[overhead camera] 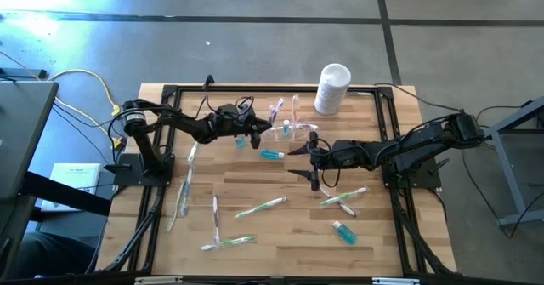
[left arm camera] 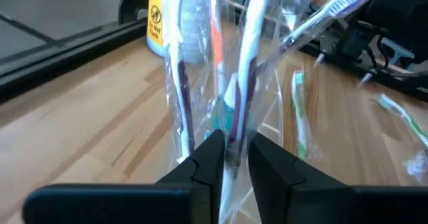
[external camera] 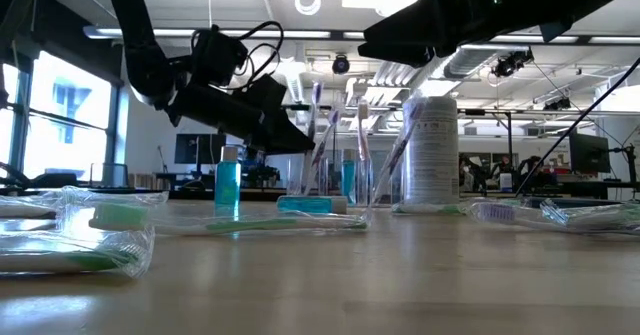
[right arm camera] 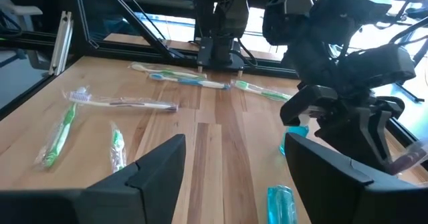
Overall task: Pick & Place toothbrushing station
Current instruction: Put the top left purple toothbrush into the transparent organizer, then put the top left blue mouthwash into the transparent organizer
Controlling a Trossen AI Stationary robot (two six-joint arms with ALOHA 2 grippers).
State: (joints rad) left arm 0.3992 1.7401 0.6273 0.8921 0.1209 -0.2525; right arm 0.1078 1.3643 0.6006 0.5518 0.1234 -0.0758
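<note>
The toothbrushing station [overhead camera: 293, 125] stands near the tabletop's [overhead camera: 280, 225] far edge, wrapped brushes upright in it. The left hand [left arm camera: 233, 158] is at it, fingers slightly parted around a wrapped brush [left arm camera: 244, 70]. The right hand [overhead camera: 311, 162] hovers just beside, jaws wide and empty. A white container [overhead camera: 331, 88], blue bottles [overhead camera: 272, 155] and scattered wrapped toothbrushes [overhead camera: 260, 207] crowd the surroundings.

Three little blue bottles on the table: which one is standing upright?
The one by the left end effector, the upright blue bottle, seen standing in the low view. The bottle beside the clear holder and the one near the front edge both lie flat.
</note>
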